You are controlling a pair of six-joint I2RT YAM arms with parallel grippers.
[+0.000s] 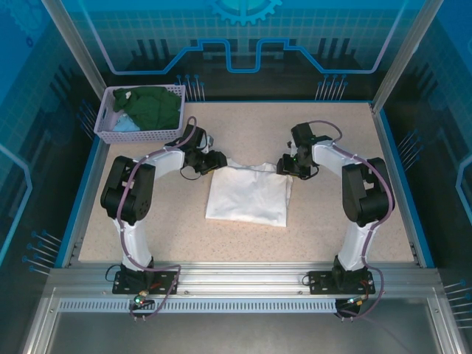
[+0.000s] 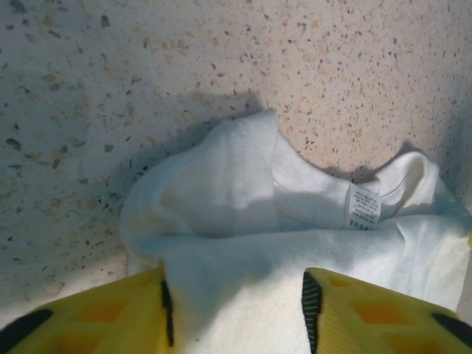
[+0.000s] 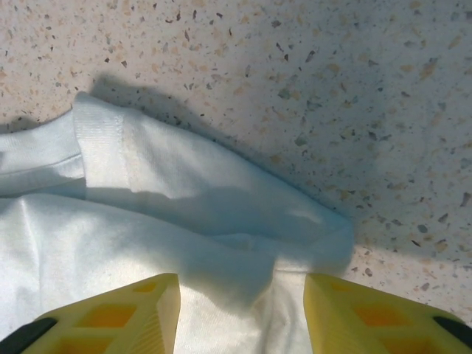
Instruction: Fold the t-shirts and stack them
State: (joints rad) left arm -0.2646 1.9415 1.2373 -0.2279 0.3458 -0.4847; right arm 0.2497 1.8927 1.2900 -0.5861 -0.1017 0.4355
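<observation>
- The white t-shirt (image 1: 247, 195) lies folded into a rough rectangle in the middle of the counter (image 1: 332, 214), between the two arms.
- Its near edge is straight. Its far edge is slightly rumpled where the fingers meet it.
- The left gripper (image 1: 214, 164) is at the shirt's far-left corner, low over the counter.
- In the left wrist view, the left gripper (image 2: 234, 287) has its yellow fingers (image 2: 110, 317) on either side of a raised bunch of white cloth (image 2: 236, 243). The cloth fills the gap and the fingers are still half open and closing, not yet pinched on the shirt.
- Just beyond that bunch are the collar (image 2: 310, 192) and a small printed care label (image 2: 363, 205), with bare speckled counter farther out.
- The right gripper (image 1: 284, 166) is at the shirt's far-right corner.
- In the right wrist view, the right gripper (image 3: 242, 287) has its fingers (image 3: 369, 310) around a folded ridge of the same white cloth (image 3: 184, 221). The cloth lies in the gap between the half-open fingers, so it is not yet clamped between them.
- A lavender mesh basket (image 1: 110, 136) stands at the far-left corner of the counter, well apart from the white shirt.
- In the basket, a dark green t-shirt (image 1: 155, 107) is heaped beside a light blue t-shirt (image 1: 125, 124).
</observation>
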